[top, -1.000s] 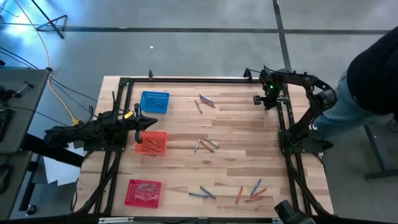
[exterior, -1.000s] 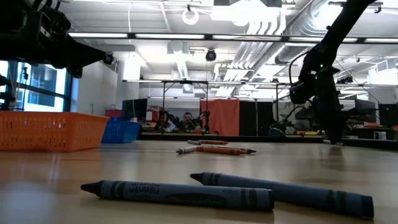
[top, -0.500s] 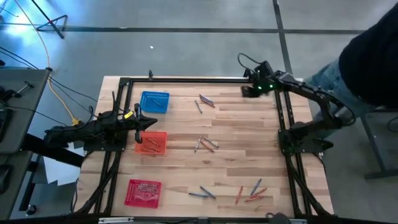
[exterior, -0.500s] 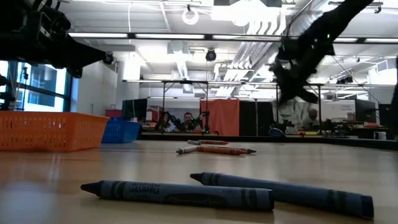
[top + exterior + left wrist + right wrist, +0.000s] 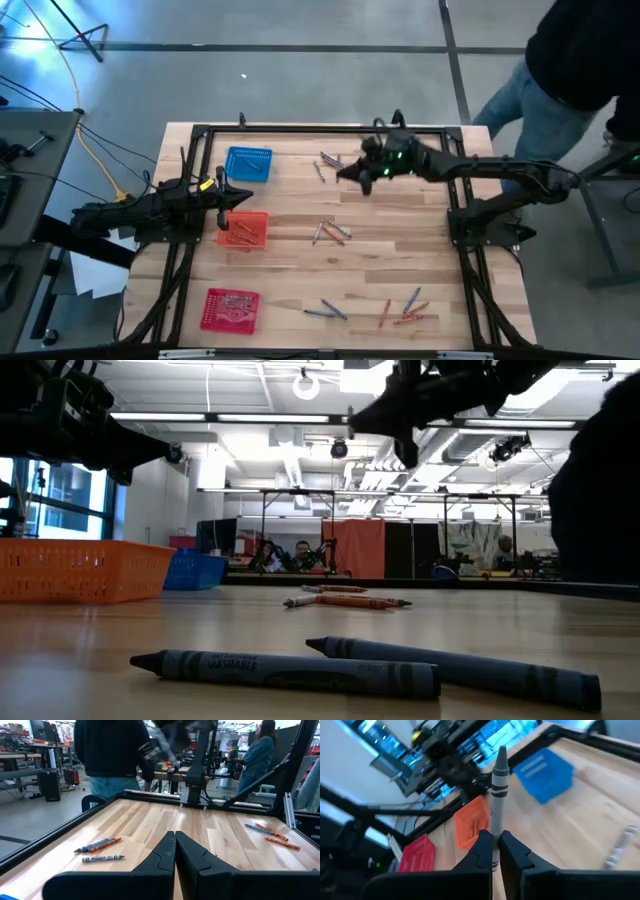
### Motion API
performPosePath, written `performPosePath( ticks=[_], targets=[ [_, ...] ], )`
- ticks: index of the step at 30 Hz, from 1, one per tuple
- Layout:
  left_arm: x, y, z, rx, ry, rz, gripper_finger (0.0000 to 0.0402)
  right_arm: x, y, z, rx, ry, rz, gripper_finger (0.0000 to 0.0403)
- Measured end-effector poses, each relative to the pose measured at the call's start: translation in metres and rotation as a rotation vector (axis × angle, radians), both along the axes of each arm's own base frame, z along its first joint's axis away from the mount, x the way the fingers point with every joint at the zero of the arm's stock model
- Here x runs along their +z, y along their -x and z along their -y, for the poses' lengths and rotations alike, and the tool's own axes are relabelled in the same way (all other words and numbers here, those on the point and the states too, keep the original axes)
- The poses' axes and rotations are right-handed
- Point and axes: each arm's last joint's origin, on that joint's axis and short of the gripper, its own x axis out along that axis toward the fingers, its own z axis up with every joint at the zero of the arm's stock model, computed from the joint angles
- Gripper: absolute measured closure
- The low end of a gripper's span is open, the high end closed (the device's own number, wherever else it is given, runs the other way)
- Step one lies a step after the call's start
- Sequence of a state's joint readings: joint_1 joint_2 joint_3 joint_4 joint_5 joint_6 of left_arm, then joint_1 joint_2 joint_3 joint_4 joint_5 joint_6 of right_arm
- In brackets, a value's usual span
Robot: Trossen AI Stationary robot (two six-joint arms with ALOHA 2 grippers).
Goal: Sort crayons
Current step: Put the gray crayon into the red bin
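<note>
Overhead, scene: a wooden desk [image 5: 390,250] with a black frame, my two dark arms reaching in from either side.
Right gripper: my right gripper [image 5: 493,845] is raised above the far middle of the desk, clenched on a grey crayon [image 5: 497,795] that stands up between its fingers, tip pointing away from my wrist.
Left gripper: my left gripper [image 5: 175,842] waits at the left edge, fingers pressed together with nothing between them, beside the orange basket [image 5: 244,229].
Baskets: a blue basket [image 5: 248,164] at the far left, the orange one in the middle left, a red basket [image 5: 231,308] at the near left, all apart from each other.
Crayons far: a small group [image 5: 328,164] lies near the far edge, just left of my right gripper.
Crayons middle: a cluster [image 5: 330,232] lies at the desk's centre.
Crayons near: two bluish ones [image 5: 325,311] lie near the front edge, with a mixed red, orange and blue group [image 5: 405,308] to their right.
Person: someone in a dark top and jeans [image 5: 560,70] stands past the far right corner.
</note>
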State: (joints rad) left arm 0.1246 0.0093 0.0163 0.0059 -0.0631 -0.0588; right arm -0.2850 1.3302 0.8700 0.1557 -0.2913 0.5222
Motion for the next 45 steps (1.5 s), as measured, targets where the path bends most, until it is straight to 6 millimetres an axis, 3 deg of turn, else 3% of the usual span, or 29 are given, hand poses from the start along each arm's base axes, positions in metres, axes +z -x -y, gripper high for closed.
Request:
performPosePath(
  ticks=[9, 16, 21, 32, 40, 45],
  targets=[
    [0.000, 0.000, 0.000, 0.000, 0.000, 0.000, 0.0401, -0.025, -0.038, -0.070, 0.136, 0.045, 0.030, 0.0402],
    [0.000, 0.000, 0.000, 0.000, 0.000, 0.001, 0.0401, -0.040, -0.054, -0.103, 0.236, 0.048, 0.094, 0.0402],
    [0.000, 0.000, 0.000, 0.000, 0.000, 0.000, 0.0401, -0.044, -0.055, -0.109, 0.234, 0.043, 0.086, 0.0402],
    [0.000, 0.000, 0.000, 0.001, 0.000, 0.001, 0.0401, -0.043, -0.061, -0.093, 0.207, 0.050, 0.137, 0.0402],
    [0.000, 0.000, 0.000, 0.000, 0.000, 0.000, 0.0401, -0.054, -0.118, -0.121, 0.466, 0.000, 0.158, 0.0402],
    [0.000, 0.000, 0.000, 0.001, 0.000, 0.000, 0.0401, -0.051, -0.157, -0.140, 0.620, -0.024, 0.196, 0.0402]
  ],
)
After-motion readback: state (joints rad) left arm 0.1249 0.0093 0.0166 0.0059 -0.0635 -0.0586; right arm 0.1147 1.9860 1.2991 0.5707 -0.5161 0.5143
